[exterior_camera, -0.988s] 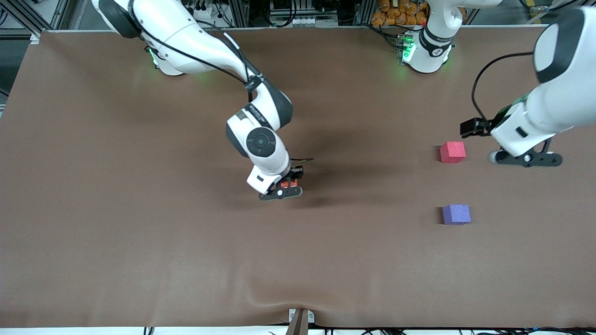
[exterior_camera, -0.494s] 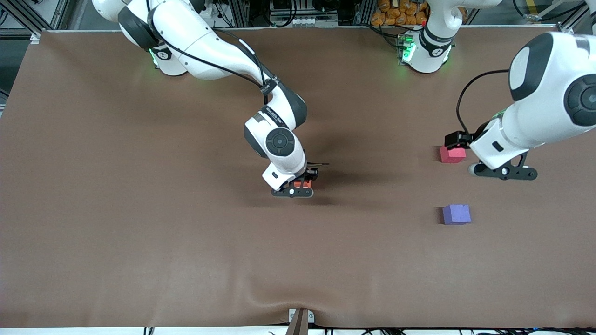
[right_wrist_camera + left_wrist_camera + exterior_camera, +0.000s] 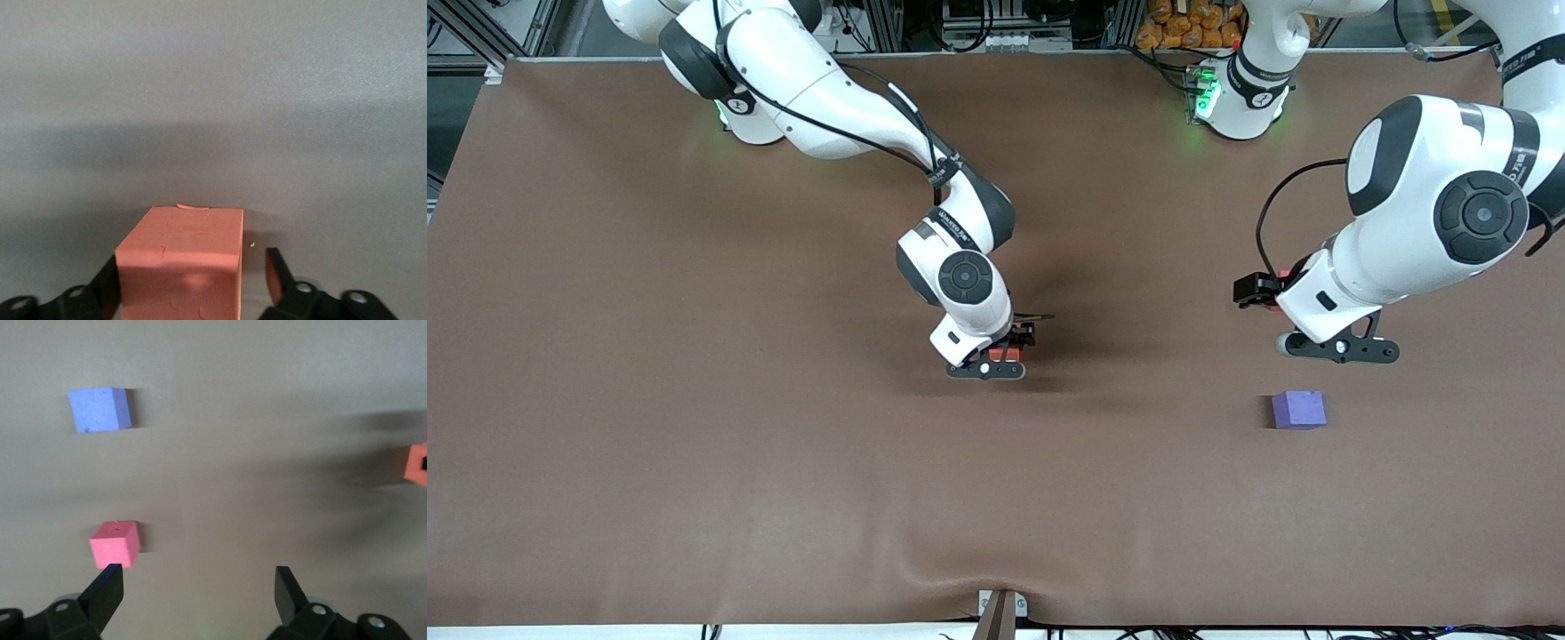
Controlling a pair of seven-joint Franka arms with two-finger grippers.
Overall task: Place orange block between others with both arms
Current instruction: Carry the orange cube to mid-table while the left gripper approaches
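Three foam cubes, one each: orange block (image 3: pixel 180 263), pinkish-red cube (image 3: pixel 115 544), purple-blue cube (image 3: pixel 1298 410); two arms; right gripper (image 3: pixel 996 357) low at table centre, jaws parted around orange block, gap visible at one finger; left gripper (image 3: pixel 193 593) over pinkish-red cube, jaws wide, empty; purple-blue cube nearer front camera

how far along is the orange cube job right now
Done: the orange cube sits mid-table, with the right hand open around it. In hand: nothing is gripped; the left hand is open over the pink cube. Left: it must yet go between the pink cube and the purple cube, toward the left arm's end.
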